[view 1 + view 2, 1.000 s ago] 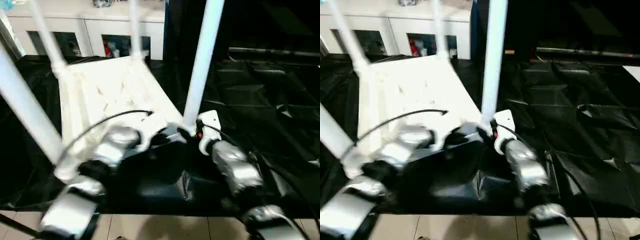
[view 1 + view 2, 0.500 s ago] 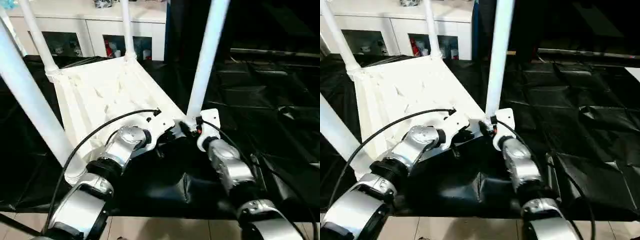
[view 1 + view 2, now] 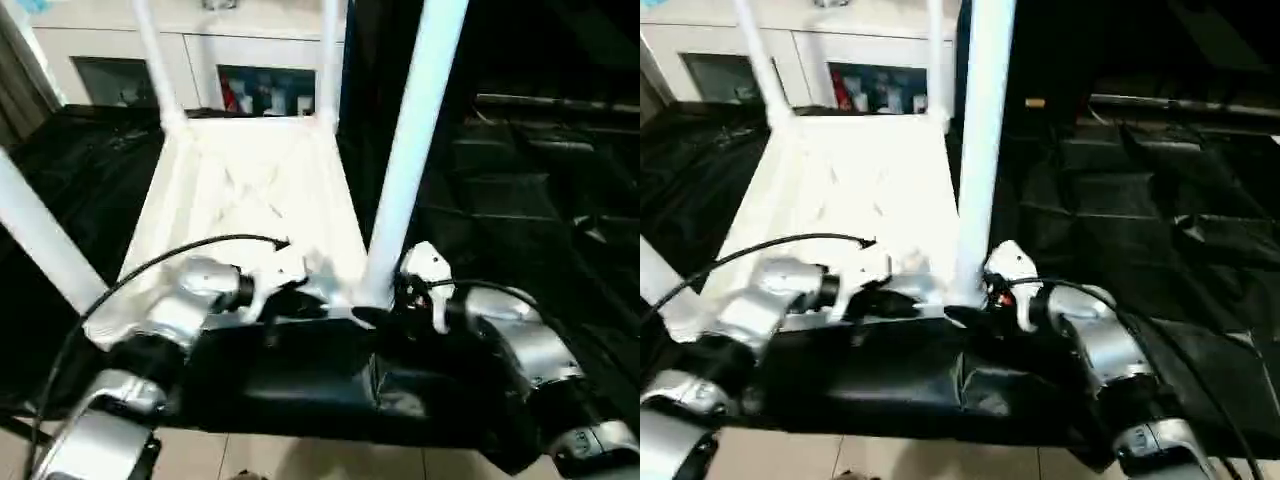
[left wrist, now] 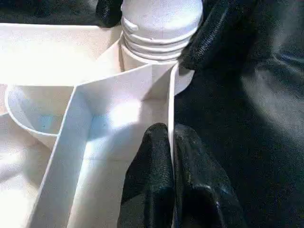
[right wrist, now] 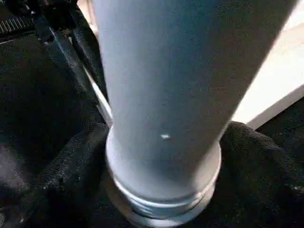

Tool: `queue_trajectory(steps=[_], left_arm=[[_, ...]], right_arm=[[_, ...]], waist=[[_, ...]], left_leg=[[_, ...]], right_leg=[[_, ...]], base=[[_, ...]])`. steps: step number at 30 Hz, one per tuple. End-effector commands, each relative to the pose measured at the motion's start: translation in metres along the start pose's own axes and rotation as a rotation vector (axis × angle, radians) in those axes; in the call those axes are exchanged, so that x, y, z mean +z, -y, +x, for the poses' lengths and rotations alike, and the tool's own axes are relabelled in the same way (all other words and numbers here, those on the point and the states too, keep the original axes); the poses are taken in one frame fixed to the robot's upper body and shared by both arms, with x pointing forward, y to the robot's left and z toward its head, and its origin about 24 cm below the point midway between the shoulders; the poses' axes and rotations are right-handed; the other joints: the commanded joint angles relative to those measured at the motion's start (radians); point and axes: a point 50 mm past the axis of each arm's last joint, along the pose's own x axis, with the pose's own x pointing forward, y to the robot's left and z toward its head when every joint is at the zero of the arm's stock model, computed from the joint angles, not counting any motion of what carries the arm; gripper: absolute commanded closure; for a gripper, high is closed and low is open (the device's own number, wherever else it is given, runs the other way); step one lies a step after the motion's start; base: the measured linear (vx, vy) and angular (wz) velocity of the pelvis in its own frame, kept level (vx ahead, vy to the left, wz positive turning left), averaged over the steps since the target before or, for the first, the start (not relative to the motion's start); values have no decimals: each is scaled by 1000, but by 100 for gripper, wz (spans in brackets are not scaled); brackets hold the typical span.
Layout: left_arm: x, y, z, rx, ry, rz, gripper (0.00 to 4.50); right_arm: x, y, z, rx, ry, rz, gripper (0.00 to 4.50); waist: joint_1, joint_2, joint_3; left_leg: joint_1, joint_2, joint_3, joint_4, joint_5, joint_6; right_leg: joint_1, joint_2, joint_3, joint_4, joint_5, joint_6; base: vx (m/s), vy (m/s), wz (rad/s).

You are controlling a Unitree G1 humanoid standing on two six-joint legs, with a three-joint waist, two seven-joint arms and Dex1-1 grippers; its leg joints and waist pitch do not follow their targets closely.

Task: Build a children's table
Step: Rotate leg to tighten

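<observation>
Black crinkled sheeting [image 3: 520, 190] covered work table. Tabletop [image 3: 250, 200] lay upside down on it, four legs up. Left claw [image 4: 172, 137] pinched shut on thin rim at near corner. Right claw [image 5: 161, 142] wrapped base of near leg [image 3: 405, 170] at socket. Smooth moulded plastic, ribbed; probably light, stiff, slippery; tubes likely best held low. White cabinet [image 3: 250, 60] stood behind.

The upturned tabletop [image 3: 855, 190] lies on black sheeting [image 3: 1160, 200], four legs [image 3: 978, 150] standing upright.

Both silver forearms reach forward, left gripper [image 4: 172, 142] fingers pinched together, right gripper [image 5: 164, 156] fingers spread apart.
</observation>
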Motion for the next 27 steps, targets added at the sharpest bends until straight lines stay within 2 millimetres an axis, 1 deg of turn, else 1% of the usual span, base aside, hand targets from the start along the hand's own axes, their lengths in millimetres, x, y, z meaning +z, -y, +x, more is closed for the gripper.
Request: queue_trajectory(steps=[1,2,3,5,7,8,10,13,14,15,17,18,19,20,21,23,24,25,26,27], left_arm=[[-1,6,2,-33,51,-24,450],[-1,6,1,-36,51,-26,450],[-1,6,1,-38,52,-27,450],[-2,7,1,-43,56,-35,450],[-2,7,1,-45,57,-39,450],[-1,7,2,-45,58,-40,450],[-1,8,2,-46,60,-43,450],[-1,8,3,-50,60,-46,450],[-1,8,3,-53,59,-49,450],[-1,8,3,-53,59,-49,450],[-2,9,3,-56,55,-51,450],[-3,9,3,-50,52,-59,450],[-3,9,3,-50,52,-59,450],[-4,7,5,-27,46,-67,450],[-4,5,8,8,33,-71,450],[-5,-1,15,93,10,-88,450],[-5,-1,15,93,10,-88,450],[-3,-5,23,162,9,-105,450],[0,-8,31,217,14,-120,450],[4,-9,41,259,11,-129,450]], right_arm=[[-2,3,-4,-6,-32,17,58],[-1,3,-4,-4,-23,24,58],[0,2,-3,1,-17,28,58],[2,1,-2,17,-10,37,85],[1,0,-1,22,-12,41,97],[1,0,0,24,-12,45,97],[0,-1,1,27,-13,50,123],[-1,-2,1,29,-12,54,135],[-1,-2,1,30,-12,56,151],[-1,-2,1,30,-12,56,151],[-2,-3,1,23,-6,63,167],[-4,-2,2,-14,15,81,171],[-4,-2,2,-14,15,81,173],[-6,1,4,-71,25,106,174],[-8,5,6,-129,21,121,174],[-14,9,10,-240,14,164,176],[-14,9,10,-240,14,164,176],[-18,12,15,-334,12,216,176],[-20,13,20,-413,12,262,176],[-22,14,26,-506,12,313,176]], waist=[[0,-12,-54],[-1,-14,-54],[0,-14,-54],[1,-14,-53],[1,-14,-55],[-1,-16,-54],[0,-16,-54],[0,-15,-54],[-1,-16,-54],[-1,-16,-54],[0,-16,-55],[0,-15,-55],[-2,-15,-54],[-2,-16,-55],[-6,-13,-53],[-15,-15,-48],[-20,-14,-46],[-22,-16,-47],[-28,-14,-44],[-32,-16,-45]], left_leg=[[19,70,-36,-64,-256,26],[18,70,-35,-64,-252,28],[17,70,-35,-63,-244,30],[17,69,-34,-62,-236,33],[17,69,-34,-61,-229,34],[16,69,-33,-61,-228,35],[17,68,-34,-60,-227,36],[17,68,-34,-61,-229,34],[18,68,-33,-60,-230,33],[18,68,-33,-60,-228,34],[18,68,-33,-60,-219,36],[17,68,-33,-59,-217,36],[16,68,-34,-60,-219,35],[16,67,-34,-60,-220,34],[17,67,-35,-61,-235,27],[20,64,-36,-64,-274,10],[23,63,-41,-66,-307,-5],[22,64,-43,-66,-312,-10],[27,63,-43,-67,-335,-18],[29,63,-45,-67,-349,-24]], right_leg=[[25,-78,44,-74,-258,-219],[25,-78,45,-74,-250,-221],[26,-78,44,-72,-239,-222],[27,-79,44,-72,-237,-224],[26,-78,44,-70,-227,-226],[27,-78,44,-70,-225,-226],[26,-79,44,-70,-228,-226],[27,-78,44,-71,-236,-223],[27,-78,44,-71,-238,-223],[27,-78,44,-71,-235,-223],[27,-77,44,-69,-223,-226],[27,-78,44,-69,-219,-227],[27,-78,44,-69,-220,-227],[28,-78,44,-69,-224,-226],[25,-79,44,-72,-241,-227],[21,-80,45,-81,-308,-217],[21,-83,43,-88,-380,-201],[22,-84,44,-88,-398,-194],[14,-82,45,-95,-434,-183],[14,-82,45,-96,-455,-176]], base=[[0,0,0],[0,0,0],[0,0,0],[0,0,0],[0,0,0],[0,0,0],[0,0,0],[0,0,0],[0,0,0],[0,0,0],[0,0,0],[0,0,0],[0,0,0],[0,0,0],[0,0,0],[0,0,0],[0,0,0],[0,0,0],[0,0,0],[0,0,0]])
